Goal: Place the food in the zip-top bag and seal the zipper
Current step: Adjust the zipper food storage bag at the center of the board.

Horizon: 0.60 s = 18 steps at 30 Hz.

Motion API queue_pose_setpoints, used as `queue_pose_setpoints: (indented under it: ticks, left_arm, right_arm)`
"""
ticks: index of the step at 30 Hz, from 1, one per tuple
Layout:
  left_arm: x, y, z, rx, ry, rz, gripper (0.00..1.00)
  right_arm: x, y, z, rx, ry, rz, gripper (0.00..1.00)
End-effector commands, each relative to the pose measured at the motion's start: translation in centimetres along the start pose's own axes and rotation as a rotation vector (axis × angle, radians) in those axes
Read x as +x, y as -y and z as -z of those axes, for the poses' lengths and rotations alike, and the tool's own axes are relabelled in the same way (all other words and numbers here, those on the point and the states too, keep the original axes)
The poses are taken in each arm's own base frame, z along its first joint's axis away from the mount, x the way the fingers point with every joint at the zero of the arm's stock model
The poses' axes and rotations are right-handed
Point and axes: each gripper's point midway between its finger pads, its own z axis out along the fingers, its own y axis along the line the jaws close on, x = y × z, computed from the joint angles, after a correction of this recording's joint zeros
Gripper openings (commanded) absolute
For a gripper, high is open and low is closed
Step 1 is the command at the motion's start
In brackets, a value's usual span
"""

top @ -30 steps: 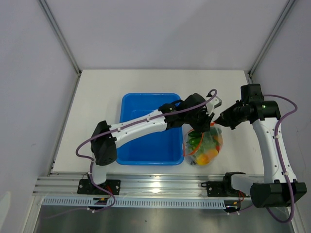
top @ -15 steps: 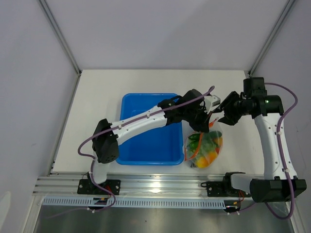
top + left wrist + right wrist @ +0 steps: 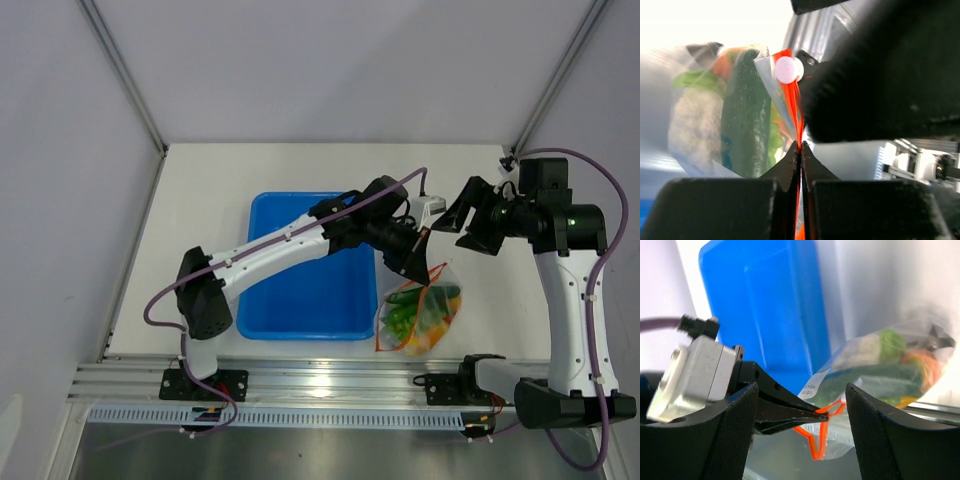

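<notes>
The blue tray [image 3: 262, 262] lay on the table [image 3: 200, 190] to my left, with my left arm stretched across above it. My left gripper [image 3: 428, 268] was past the tray's right wall, and its jaws were closed flat on the zipper [image 3: 794, 107]. The orange-red strip ran straight out from between the fingertips [image 3: 789, 162]. A small white slider [image 3: 787, 69] sat on the strip a little way beyond my pinch.

The zip-top bag [image 3: 420, 315] trailed from that pinch toward the near edge of the table, just beside the tray. I could not tell whether its bottom rested on the table. The food was inside it. The dark green cucumber [image 3: 745, 125] lay along the bag next to the white cauliflower [image 3: 687, 125]. A leafy green piece [image 3: 892, 340] and an orange fruit [image 3: 925, 362] were bunched at the bag's far end.

My right gripper [image 3: 468, 222] was farther right and farther back. Its jaws were spread wide and held nothing. From its wrist camera the bag's mouth and my left fingertips showed between its two fingers [image 3: 735, 435], well apart from both.
</notes>
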Motion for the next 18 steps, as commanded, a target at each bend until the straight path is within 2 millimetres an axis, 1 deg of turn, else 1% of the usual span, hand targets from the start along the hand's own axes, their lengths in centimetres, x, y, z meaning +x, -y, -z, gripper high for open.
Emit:
queue_pose_setpoints:
  ticks: [1,2,3,5,6,8,10,14,18]
  left_arm:
    - [0.8,4.2,3.3,0.102,0.008,0.017,0.01]
    - [1.2,4.3,3.7,0.097,0.004,0.027,0.01]
    - [1.3,4.9,4.5,0.099,0.015,0.023,0.01]
    - [2.6,4.9,4.8,0.107,-0.011,0.061,0.01]
    - [2.4,6.1,5.6,0.136,0.007,0.047,0.01]
    - [3.8,6.1,5.8,0.154,-0.017,0.076,0.0]
    - [4.3,6.0,6.3,0.143,-0.022,0.079,0.0]
    - [4.5,5.7,6.1,0.125,-0.036,0.093,0.0]
    - [3.4,5.1,5.5,0.098,-0.014,0.099,0.01]
  right_arm:
    - [1.6,-2.2,1.2,-0.156,-0.018,0.117,0.73]
    - [1.6,-2.1,1.1,-0.155,-0.019,0.119,0.73]
    - [1.5,-2.2,1.1,-0.16,-0.014,0.127,0.72]
    - [1.3,-2.6,1.4,-0.175,-0.006,0.135,0.72]
    - [1.1,-2.8,1.4,-0.184,-0.002,0.136,0.72]
    - [1.1,-3.3,1.5,-0.205,-0.005,0.135,0.72]
    - [1.1,-3.4,1.4,-0.212,-0.01,0.135,0.72]
    - [1.5,-3.0,0.6,-0.208,-0.038,0.113,0.71]
    - [2.3,-2.3,-0.4,-0.199,-0.086,0.061,0.68]
